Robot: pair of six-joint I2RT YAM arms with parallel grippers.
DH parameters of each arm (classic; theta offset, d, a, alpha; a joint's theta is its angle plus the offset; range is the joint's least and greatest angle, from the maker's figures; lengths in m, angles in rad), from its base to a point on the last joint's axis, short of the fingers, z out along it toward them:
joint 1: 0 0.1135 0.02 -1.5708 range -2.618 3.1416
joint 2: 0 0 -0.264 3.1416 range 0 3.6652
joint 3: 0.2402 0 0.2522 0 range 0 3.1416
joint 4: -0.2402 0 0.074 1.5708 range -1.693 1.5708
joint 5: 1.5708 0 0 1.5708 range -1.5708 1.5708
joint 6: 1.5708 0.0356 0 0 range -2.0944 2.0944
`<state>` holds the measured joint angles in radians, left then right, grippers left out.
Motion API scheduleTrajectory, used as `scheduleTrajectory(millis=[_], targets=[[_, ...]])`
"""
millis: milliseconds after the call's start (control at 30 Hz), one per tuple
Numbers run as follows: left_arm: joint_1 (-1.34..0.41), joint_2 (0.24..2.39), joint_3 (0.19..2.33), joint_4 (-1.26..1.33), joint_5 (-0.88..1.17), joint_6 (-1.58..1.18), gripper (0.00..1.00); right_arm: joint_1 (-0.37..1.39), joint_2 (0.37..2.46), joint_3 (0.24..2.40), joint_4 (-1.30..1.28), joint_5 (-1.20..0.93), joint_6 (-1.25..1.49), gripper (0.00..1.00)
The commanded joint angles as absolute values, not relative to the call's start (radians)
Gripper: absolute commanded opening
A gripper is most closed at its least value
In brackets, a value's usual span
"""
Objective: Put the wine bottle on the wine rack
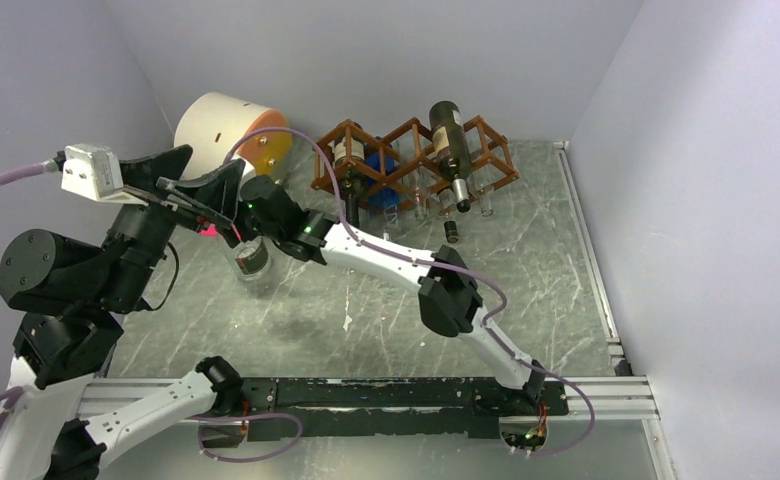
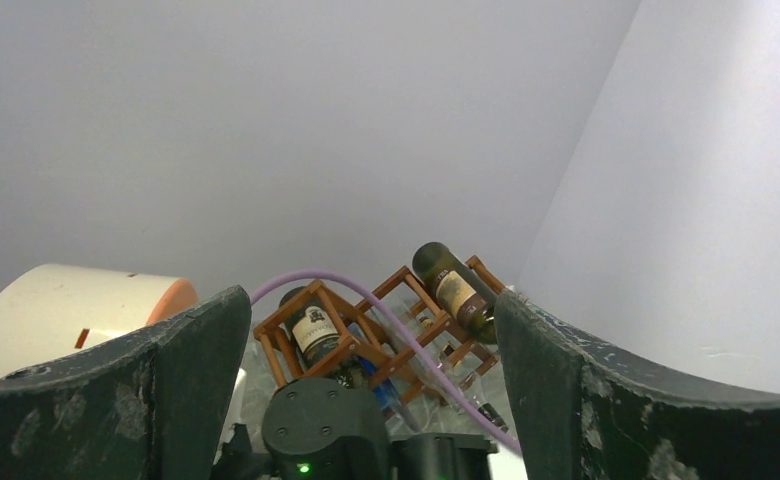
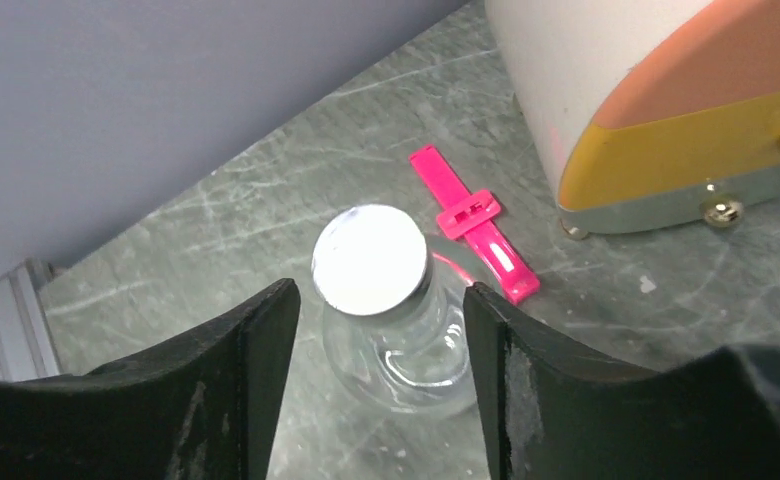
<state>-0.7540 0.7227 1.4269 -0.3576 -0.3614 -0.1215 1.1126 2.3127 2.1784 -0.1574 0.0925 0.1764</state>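
Topple risk: the glass jar (image 3: 371, 260) stands toward the far left corner of the bench (image 1: 526, 260).
Your left gripper (image 2: 371, 298) hangs spread, empty. Your right gripper (image 3: 378, 292), spread, straddles the jar without pinching it yet; an off-centre close could knock it onto the pink clip (image 3: 474, 225), short of the wine rack (image 1: 416, 155).

Robot test cell in a lab

Plain lilac-grey wall panels (image 1: 366, 50) boxed in a marble-patterned tabletop (image 1: 386, 320). A left arm (image 1: 66, 280) and a right arm (image 1: 446, 295) stood on an aluminium rail (image 1: 606, 392) at its near edge, trailing purple cables (image 1: 318, 150), with a wine rack (image 1: 406, 140) staged as a prop.
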Motion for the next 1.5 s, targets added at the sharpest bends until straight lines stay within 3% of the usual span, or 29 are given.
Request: scheduleTrajectory(millis=[0,167,300,433,600,933,1200,1467], targets=[[-0.75,0.735,1.453,-0.377,-0.335,-0.136,0.95,1.11,2.384,2.273,-0.117,0.1,0.136,0.58],[-0.75,0.747,1.456,-0.391,-0.336,-0.142,0.95,1.108,2.412,2.285,-0.079,0.143,0.089,0.46],[-0.75,0.755,1.464,-0.392,-0.313,-0.152,0.95,1.11,2.394,2.265,-0.059,0.153,0.068,0.29],[-0.751,0.763,1.466,-0.39,-0.29,-0.155,0.95,1.109,2.333,2.16,-0.027,0.156,0.034,0.14],[-0.751,0.771,1.463,-0.392,-0.292,-0.158,0.95,1.113,2.215,1.927,0.062,0.177,0.003,0.07],[-0.75,0.788,1.416,-0.379,-0.326,-0.168,0.95,1.155,1.946,1.413,0.294,0.264,0.029,0.0],[-0.751,0.842,1.41,-0.379,-0.348,-0.185,0.95,1.183,1.859,1.305,0.208,0.396,0.141,0.0],[-0.75,0.922,1.43,-0.447,-0.418,-0.196,0.95,1.196,1.739,1.157,0.177,0.369,0.208,0.0]])
